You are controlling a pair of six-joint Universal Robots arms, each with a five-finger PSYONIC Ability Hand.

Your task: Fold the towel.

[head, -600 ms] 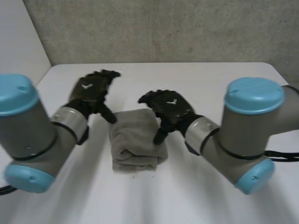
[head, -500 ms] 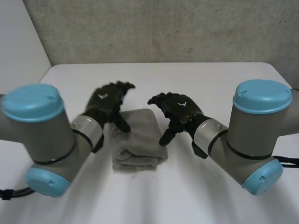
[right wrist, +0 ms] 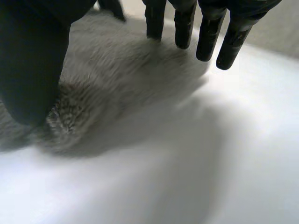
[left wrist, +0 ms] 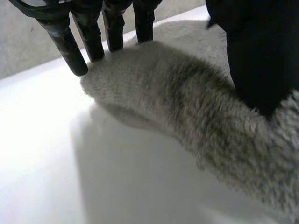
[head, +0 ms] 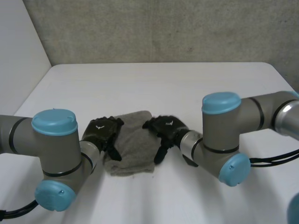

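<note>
The towel (head: 131,148) lies on the table (head: 163,84), toward the robot's side. The left hand (head: 100,133) rests on the towel's left edge, the right hand (head: 166,128) on its right edge, facing each other across it.

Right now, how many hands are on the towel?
2. The left hand is at the left edge of the towel, and the right hand is at its right edge. Both have straight fingers against the cloth. Neither hand is hidden.

Side edges of the grey towel (head: 133,148) lie hidden under the left hand (head: 100,132) and right hand (head: 166,127), beneath palms and thumbs.
</note>
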